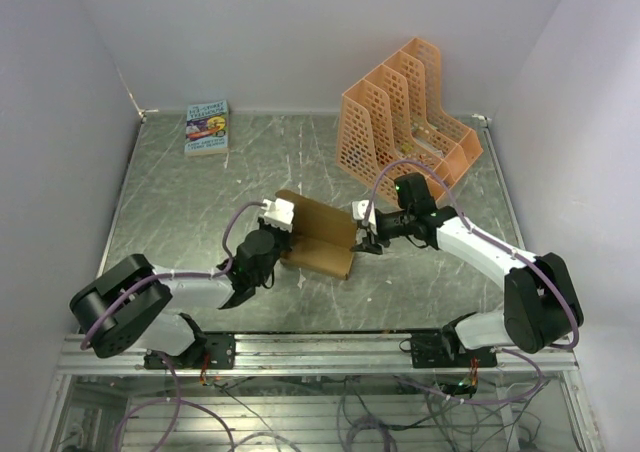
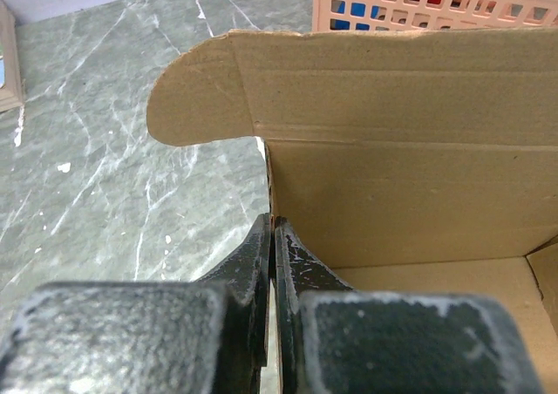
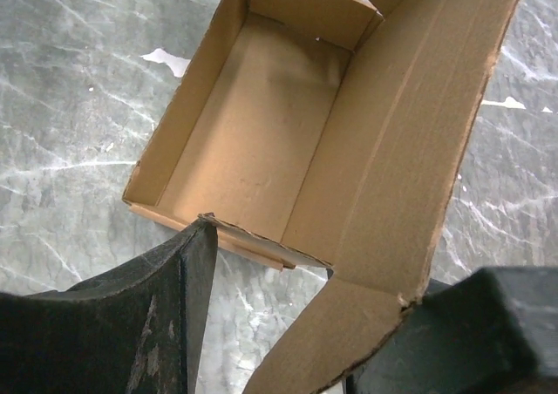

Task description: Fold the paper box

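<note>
**Left fingers (image 2: 286,259) clamping the paper box (image 1: 318,237), right fingers (image 3: 170,311) part closed at its other end**

Seen from the left wrist, the left fingers are pressing together on the thin edge of a box wall, and the cardboard is running down between them. They are gripping the box at its 9 o'clock end. At the 3 o'clock end the right fingers are standing part closed, straddling the end wall. A lid tab is hanging between them, and I cannot tell whether either finger is touching the cardboard.

The paper box is sitting open-topped near the middle of the surface (image 1: 190,202). Its long lid panel is standing up along the 12 o'clock side, with a rounded tab sticking out at one end. An orange perforated rack (image 1: 400,122) is standing at about 1 o'clock from the box, apart from it. A small printed book (image 1: 207,127) is lying between 10 and 11 o'clock, well apart, by the far left corner of the surface.
</note>
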Robot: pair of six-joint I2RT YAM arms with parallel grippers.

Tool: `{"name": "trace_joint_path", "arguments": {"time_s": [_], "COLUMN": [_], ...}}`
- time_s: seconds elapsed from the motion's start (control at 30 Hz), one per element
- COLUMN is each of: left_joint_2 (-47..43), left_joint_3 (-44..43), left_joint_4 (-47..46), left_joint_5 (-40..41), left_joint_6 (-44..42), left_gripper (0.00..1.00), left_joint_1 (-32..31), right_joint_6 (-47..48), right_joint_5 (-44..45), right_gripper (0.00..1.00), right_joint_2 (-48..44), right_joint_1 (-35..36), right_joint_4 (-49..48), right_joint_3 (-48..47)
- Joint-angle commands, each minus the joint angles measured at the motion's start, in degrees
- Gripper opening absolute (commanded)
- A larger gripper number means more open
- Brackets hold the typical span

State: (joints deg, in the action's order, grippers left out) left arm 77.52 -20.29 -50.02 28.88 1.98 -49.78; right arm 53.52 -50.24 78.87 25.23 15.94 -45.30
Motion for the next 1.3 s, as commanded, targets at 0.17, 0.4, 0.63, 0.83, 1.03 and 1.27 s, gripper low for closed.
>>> {"name": "trace_joint_path", "arguments": {"time_s": [0.17,0.4,0.63,0.83,1.03,1.27], "left_joint_2": [1.4,2.0,-0.5,-2.6,-0.7,-0.5], "left_joint_3": [2.0,3.9,5.8,2.3,1.1,1.5], "left_joint_4": [-9.4,-12.1,-12.3,-3.3,-1.6,-0.3], "left_joint_5": [5.2,8.6,11.9,14.6,20.3,26.7], "left_joint_6": [0.5,0.5,0.1,1.9,3.4,4.8], "left_gripper": [0.10,0.11,0.15,0.15,0.15,0.15], "left_joint_1": [-3.4,-5.7,-7.8,-9.4,-12.3,-14.3], "right_joint_6": [3.3,1.8,-0.3,-1.6,-3.3,-3.1], "right_joint_5": [0.7,3.3,5.6,8.6,12.3,13.9], "right_gripper": [0.49,0.48,0.48,0.48,0.48,0.48], "right_joint_2": [-0.8,-1.6,-2.4,-2.6,-2.6,-3.0], "right_joint_1": [1.9,2.7,4.6,6.7,8.3,9.4], "right_joint_4": [0.1,-1.6,-3.7,-5.3,-7.2,-7.2], "right_joint_3": [0.9,2.4,3.3,3.6,3.8,4.4]}}
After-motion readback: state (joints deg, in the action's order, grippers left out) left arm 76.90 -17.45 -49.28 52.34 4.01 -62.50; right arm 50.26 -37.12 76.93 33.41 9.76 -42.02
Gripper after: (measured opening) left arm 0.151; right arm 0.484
